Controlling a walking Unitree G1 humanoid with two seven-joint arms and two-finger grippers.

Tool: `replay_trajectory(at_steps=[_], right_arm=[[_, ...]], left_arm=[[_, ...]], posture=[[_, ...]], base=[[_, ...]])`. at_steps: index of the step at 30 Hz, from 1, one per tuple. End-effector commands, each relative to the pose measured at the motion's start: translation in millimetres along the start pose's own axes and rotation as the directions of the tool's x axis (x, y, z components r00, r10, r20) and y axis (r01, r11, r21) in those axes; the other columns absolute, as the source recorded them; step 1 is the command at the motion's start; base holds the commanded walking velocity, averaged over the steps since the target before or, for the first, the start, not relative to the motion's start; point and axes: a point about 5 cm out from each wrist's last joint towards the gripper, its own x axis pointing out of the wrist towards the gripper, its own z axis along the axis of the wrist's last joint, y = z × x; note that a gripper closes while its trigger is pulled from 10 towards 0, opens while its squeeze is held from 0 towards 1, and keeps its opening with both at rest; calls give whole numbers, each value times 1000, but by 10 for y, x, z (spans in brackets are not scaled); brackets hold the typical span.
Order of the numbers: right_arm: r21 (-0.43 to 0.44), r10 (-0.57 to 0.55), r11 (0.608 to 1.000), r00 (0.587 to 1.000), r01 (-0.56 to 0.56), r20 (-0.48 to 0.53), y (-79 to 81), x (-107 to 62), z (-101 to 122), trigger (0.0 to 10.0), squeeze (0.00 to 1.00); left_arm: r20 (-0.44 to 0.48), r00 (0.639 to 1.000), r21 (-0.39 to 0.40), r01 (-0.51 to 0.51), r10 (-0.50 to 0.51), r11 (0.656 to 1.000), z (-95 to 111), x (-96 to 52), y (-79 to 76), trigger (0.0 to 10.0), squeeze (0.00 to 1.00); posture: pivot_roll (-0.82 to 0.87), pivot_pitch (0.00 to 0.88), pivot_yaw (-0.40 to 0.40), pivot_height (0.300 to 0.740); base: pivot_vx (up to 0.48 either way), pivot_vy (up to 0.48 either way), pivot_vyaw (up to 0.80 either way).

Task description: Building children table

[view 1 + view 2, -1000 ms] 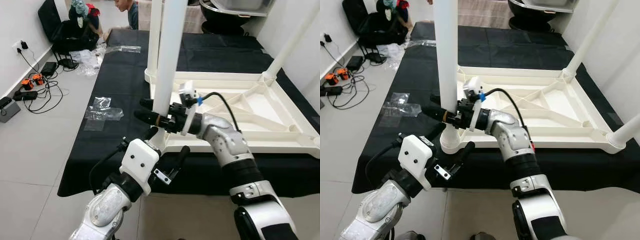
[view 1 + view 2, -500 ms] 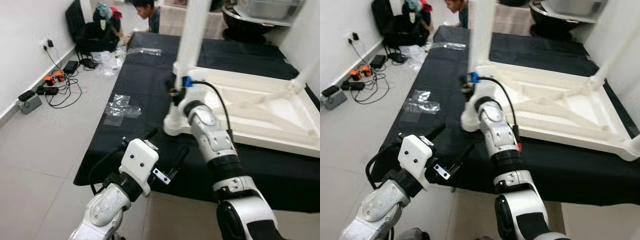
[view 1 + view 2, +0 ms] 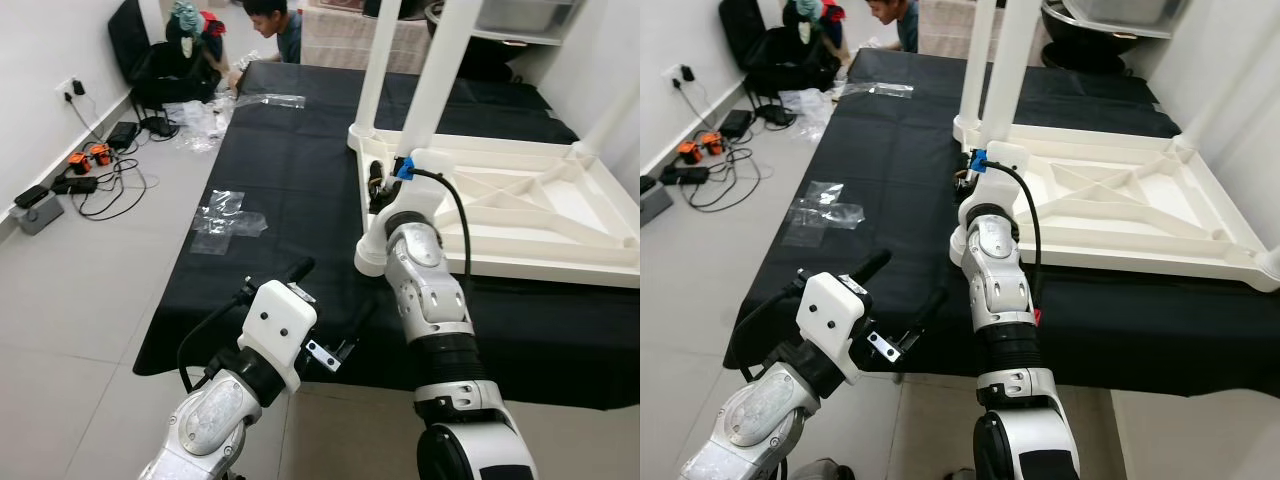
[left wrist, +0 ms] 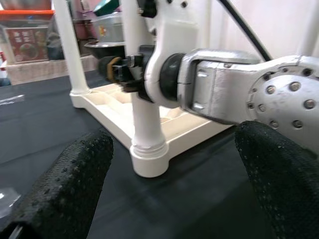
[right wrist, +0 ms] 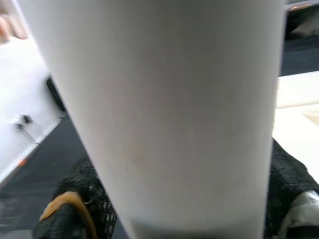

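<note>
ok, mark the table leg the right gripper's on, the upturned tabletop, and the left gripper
table leg point(image 3: 1008, 75), right eye view, mid-shaft above the gripper
upturned tabletop point(image 3: 1160, 247), right eye view, near rim
left gripper point(image 3: 325, 310), left eye view, gap between its fingertips, over the black cloth

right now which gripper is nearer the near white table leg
Right. The right gripper is clamped around the white leg; the left gripper hangs open, short of it, over the black cloth's near edge.

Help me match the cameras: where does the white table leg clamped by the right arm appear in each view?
Left eye: white leg rises at centre-top, with the right gripper low on it.
Right eye: centre-top.
Left wrist: mid-frame, standing in its corner socket.
Right wrist: close-up, between the jaws.
Shared landmark: upturned tabletop.
</note>
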Motion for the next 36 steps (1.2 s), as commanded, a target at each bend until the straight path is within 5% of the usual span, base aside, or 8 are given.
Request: replay_trajectory(at_steps=[1, 2, 4, 12, 14, 21, 22, 36], right_arm=[[14, 30, 999, 999, -30, 15, 55, 19, 32, 10000, 1000], [16, 153, 988, 988, -153, 18, 65, 77, 58, 10000, 0], [168, 600, 789, 800, -590, -12, 85, 83, 100, 10000, 0], [229, 815, 563, 580, -794, 5, 108, -79, 139, 10000, 0], [227, 938, 345, 345, -911, -41, 159, -262, 96, 10000, 0], [170, 967, 244, 226, -955, -115, 309, -310, -31, 10000, 0], [162, 967, 242, 224, -957, -120, 354, -288, -57, 0, 0], [-4, 352, 935, 932, -353, -87, 48, 197, -42, 0, 0]], left_arm=[[-13, 1000, -4, 5, -5, 1000, -30, -8, -16, 10000, 0], [-12, 1000, -4, 5, -5, 1000, -25, -8, -15, 10000, 0], [-11, 1000, -5, 11, -11, 1000, -19, -13, -23, 10000, 0], [-11, 1000, -7, 16, -16, 1000, -18, -17, -36, 10000, 0], [-9, 1000, -8, 17, -17, 1000, -14, -17, -49, 10000, 0], [-11, 1000, -7, 13, -13, 1000, -17, -20, -50, 10000, 0], [-13, 1000, -4, 12, -12, 1000, -20, -24, -48, 10000, 0], [-17, 1000, -3, 8, -9, 1000, -34, -23, -38, 10000, 0]], posture=[[71, 75, -98, 740], [70, 76, -100, 740], [69, 72, -100, 740], [75, 59, -102, 740], [81, 54, -109, 740], [83, 55, -111, 740], [89, 56, -111, 740], [84, 66, -106, 740]], base=[[0, 0, 0], [0, 0, 0], [0, 0, 0], [0, 0, 0], [0, 0, 0], [0, 0, 0], [0, 0, 0], [0, 0, 0]])
